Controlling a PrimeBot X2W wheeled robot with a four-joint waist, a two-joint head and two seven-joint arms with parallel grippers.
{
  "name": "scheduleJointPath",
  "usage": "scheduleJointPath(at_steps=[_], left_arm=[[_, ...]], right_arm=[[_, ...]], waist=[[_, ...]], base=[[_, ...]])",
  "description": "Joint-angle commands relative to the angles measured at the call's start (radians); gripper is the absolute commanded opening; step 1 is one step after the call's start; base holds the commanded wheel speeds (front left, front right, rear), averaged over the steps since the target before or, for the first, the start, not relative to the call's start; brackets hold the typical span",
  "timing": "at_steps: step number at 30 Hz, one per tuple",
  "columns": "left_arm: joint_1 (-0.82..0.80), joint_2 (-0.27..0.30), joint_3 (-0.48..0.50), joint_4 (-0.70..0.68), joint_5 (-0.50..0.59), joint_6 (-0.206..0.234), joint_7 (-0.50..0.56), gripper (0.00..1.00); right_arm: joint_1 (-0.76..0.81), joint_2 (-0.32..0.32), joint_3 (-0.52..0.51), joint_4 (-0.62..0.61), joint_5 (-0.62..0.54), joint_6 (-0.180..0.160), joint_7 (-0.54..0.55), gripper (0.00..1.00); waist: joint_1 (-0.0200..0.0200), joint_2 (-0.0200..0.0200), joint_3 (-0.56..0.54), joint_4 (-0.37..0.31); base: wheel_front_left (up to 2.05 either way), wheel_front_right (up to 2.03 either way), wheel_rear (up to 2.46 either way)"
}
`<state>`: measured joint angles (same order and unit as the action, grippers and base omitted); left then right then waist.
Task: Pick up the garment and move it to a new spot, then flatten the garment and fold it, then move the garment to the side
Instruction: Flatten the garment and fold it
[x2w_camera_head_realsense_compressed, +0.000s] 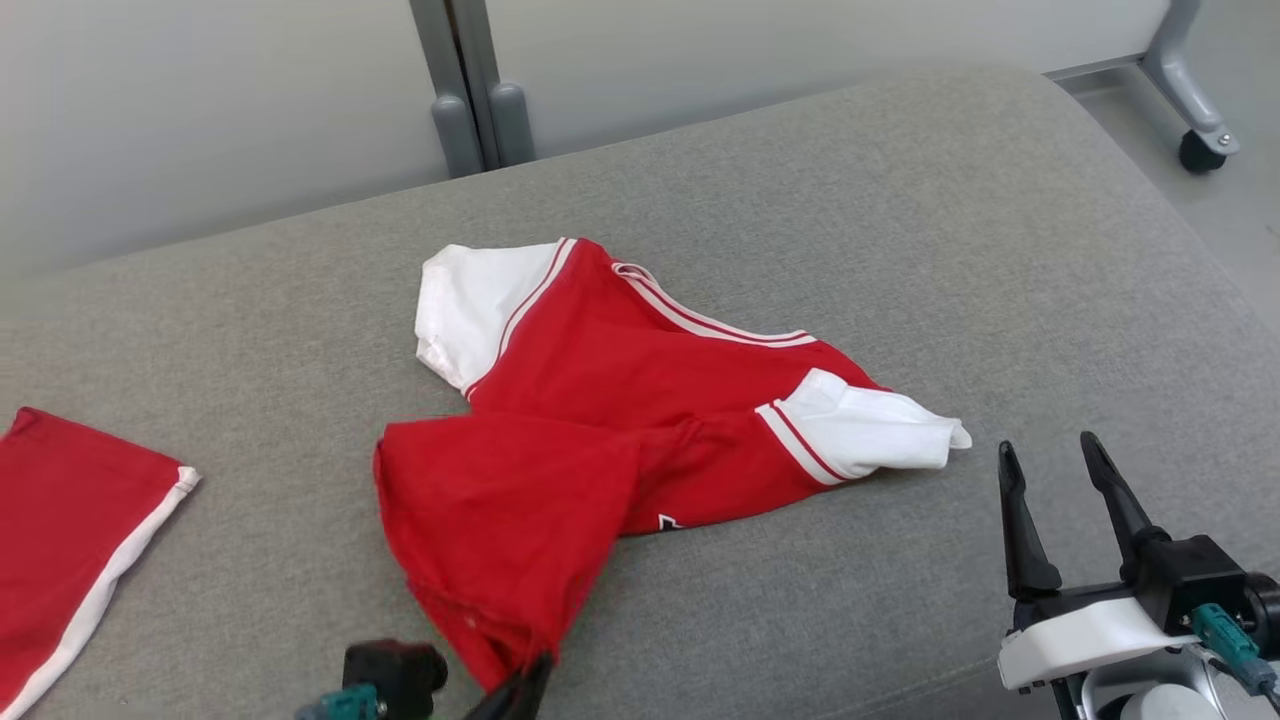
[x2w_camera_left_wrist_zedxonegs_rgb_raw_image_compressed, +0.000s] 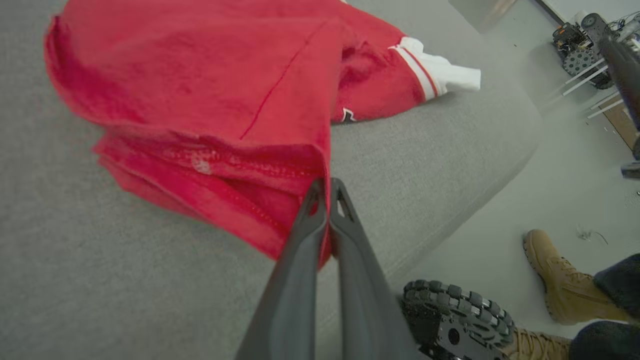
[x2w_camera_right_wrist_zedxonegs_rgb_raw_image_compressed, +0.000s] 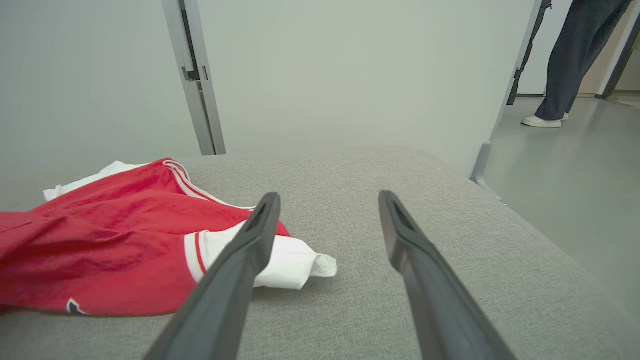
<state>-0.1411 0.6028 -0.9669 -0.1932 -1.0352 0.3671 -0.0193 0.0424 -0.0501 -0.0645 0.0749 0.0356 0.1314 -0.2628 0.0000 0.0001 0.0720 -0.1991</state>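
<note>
The left claw (x2w_camera_left_wrist_zedxonegs_rgb_raw_image_compressed: 327, 186) is closed on the hem of the red garment (x2w_camera_head_realsense_compressed: 600, 400), both dark fingers pressed together with the cloth pinched between them near the worktop's (x2w_camera_head_realsense_compressed: 900, 250) near edge. From that pinch the red fabric fans out in loose folds toward the middle of the grey padded worktop, where the body of the garment lies rumpled. One white sleeve (x2w_camera_head_realsense_compressed: 865, 430) points toward the right edge and the other lies toward the far edge. The right claw (x2w_camera_head_realsense_compressed: 1047, 445) is open and holds nothing, near the near right corner, just beside the tip of that right-hand sleeve and apart from it. A second red cloth with a white band (x2w_camera_head_realsense_compressed: 70, 520) lies at the left edge, well apart from the garment. Beyond the near edge, on the floor, stands a person's tan boot (x2w_camera_left_wrist_zedxonegs_rgb_raw_image_compressed: 555, 280).
</note>
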Motion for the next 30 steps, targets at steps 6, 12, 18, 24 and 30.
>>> scheduleJointPath(at_steps=[6, 12, 18, 24, 30], left_arm=[[0.128, 0.0, -0.02, 0.032, -0.049, 0.004, -0.036, 0.0], [0.168, 0.012, -0.022, 0.124, -0.064, -0.005, -0.047, 0.23], [0.17, -0.013, 0.001, 0.16, -0.084, -0.004, -0.073, 1.0], [0.149, -0.035, 0.04, 0.157, -0.097, 0.02, -0.103, 1.0], [0.105, -0.08, 0.063, 0.229, -0.111, 0.007, -0.113, 1.0]], right_arm=[[0.029, -0.001, -0.002, 0.005, -0.024, -0.001, -0.003, 1.0], [0.034, -0.001, -0.003, 0.007, -0.034, -0.001, -0.003, 1.0], [0.037, -0.001, 0.002, 0.01, -0.037, -0.001, -0.003, 1.0], [0.04, -0.001, 0.01, 0.008, -0.031, -0.001, -0.003, 1.0], [0.023, -0.001, 0.025, 0.009, -0.027, -0.001, -0.003, 1.0]], waist=[[0.0, -0.0001, -0.038, 0.056], [0.0, -0.0001, -0.053, 0.072], [0.0, -0.0001, -0.061, 0.076], [0.0, -0.0001, -0.059, 0.074], [0.0, -0.0001, -0.046, 0.057]], base=[[0.0, 0.0, 0.0], [0.0, 0.0, 0.0], [0.0, 0.0, 0.0], [0.0, 0.0, 0.0], [0.0, 0.0, 0.0]])
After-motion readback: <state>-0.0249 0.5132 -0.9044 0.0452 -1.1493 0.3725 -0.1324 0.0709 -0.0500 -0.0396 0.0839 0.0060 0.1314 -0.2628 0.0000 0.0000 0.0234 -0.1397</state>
